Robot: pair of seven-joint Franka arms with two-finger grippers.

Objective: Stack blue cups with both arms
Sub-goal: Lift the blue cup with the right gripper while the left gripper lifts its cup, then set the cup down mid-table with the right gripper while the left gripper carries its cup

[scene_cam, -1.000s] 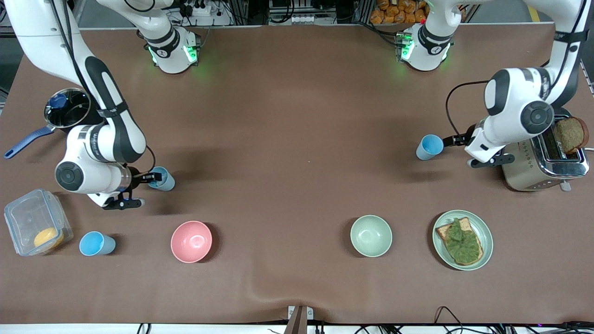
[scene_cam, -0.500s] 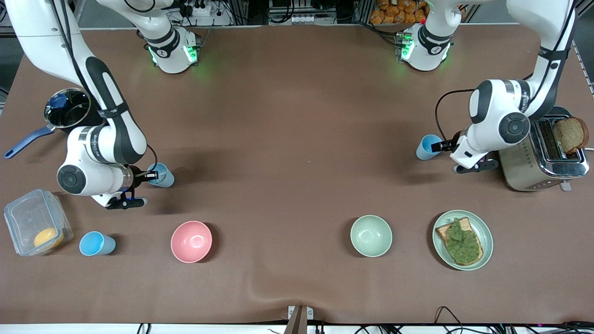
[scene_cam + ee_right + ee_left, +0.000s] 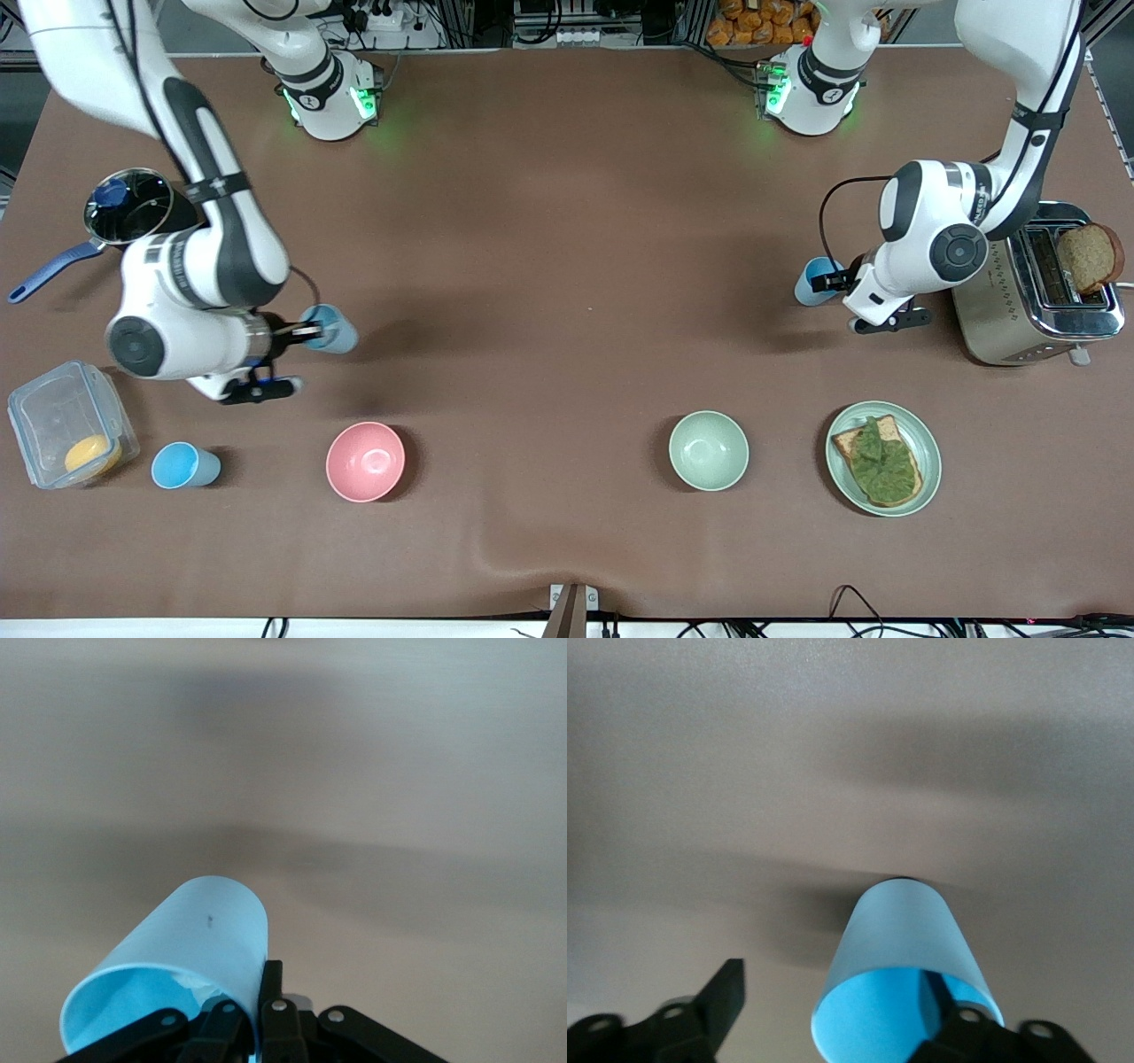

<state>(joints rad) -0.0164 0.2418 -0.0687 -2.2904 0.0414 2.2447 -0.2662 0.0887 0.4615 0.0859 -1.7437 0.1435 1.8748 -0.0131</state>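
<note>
My right gripper is shut on the rim wall of a duller blue cup and holds it tilted just over the table, behind the pink bowl in the front view. In the right wrist view, this cup has one finger inside and one outside, and the gripper pinches its wall. A sky blue cup stands toward the left arm's end. My left gripper is at its rim. In the left wrist view, the gripper is open, with one finger inside that cup and the other well outside.
A third blue cup stands beside a clear lidded box. A pink bowl, a pale green bowl and a plate with toast lie nearer the front camera. A toaster and a pot flank the table.
My right gripper has lifted its cup and carried it toward the table's middle. My left arm has moved to the sky blue cup until one finger is inside its rim.
</note>
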